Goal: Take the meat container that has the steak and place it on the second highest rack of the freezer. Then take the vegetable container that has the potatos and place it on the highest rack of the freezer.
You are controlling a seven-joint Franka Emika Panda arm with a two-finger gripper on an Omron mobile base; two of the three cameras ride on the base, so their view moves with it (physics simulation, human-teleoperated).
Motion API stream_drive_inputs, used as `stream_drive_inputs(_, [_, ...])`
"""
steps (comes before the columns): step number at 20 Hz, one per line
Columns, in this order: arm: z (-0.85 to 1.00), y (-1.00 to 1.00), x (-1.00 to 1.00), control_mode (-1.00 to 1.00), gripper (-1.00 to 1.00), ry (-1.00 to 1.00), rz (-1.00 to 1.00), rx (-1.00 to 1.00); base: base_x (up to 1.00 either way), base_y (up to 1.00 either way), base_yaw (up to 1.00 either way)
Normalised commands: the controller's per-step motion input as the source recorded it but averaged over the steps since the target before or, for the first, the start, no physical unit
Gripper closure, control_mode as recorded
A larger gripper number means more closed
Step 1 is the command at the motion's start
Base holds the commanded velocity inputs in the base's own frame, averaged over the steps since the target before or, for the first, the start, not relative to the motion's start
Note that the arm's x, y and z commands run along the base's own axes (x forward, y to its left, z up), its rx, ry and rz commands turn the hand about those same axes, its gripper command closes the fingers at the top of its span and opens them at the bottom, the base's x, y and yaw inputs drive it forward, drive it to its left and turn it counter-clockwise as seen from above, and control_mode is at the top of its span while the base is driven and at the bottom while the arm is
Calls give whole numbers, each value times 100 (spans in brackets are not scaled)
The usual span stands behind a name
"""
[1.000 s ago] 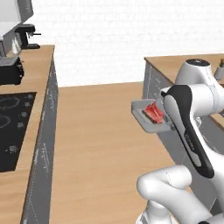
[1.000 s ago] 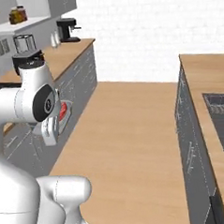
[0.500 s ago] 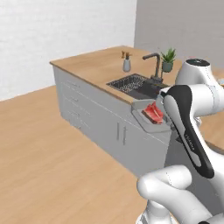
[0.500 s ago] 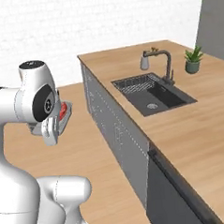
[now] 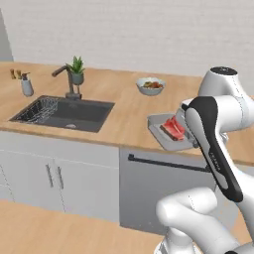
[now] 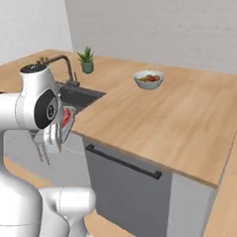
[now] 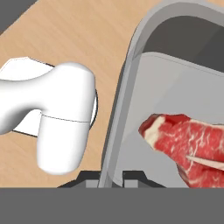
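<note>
The meat container point(image 7: 183, 83) is a grey rectangular tray, and my gripper point(image 7: 110, 177) is shut on its near rim. The steak point(image 7: 188, 140), red with pale streaks, lies tilted inside it. In the left base view the meat container point(image 5: 163, 130) with the steak point(image 5: 173, 128) hangs level beside my forearm, over the counter's front edge. From the right base view the steak point(image 6: 66, 117) peeks out behind my arm. The freezer and its racks are out of view. I cannot tell whether the bowl on the counter is the vegetable container.
A wooden counter point(image 5: 119, 106) runs across in front, with a sink point(image 5: 64, 111), a tap point(image 5: 67, 79) and a small potted plant point(image 5: 77, 69). A pale bowl point(image 5: 151, 85) of brownish-orange food stands further back. Below is a grey dishwasher front with a dark bar handle point(image 5: 163, 163).
The whole picture has swung round, so the camera moved with the base: from the stove side and floor to the sink counter. The tray with the steak stays in my grip.
</note>
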Motion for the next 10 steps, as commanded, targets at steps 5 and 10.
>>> stream_drive_inputs(5, [0, 0, 0, 100, 100, 0, 0, 0, 0, 2, -98])
stream_drive_inputs(10, [0, 0, 0, 100, 100, 0, 0, 0, 0, 7, -97])
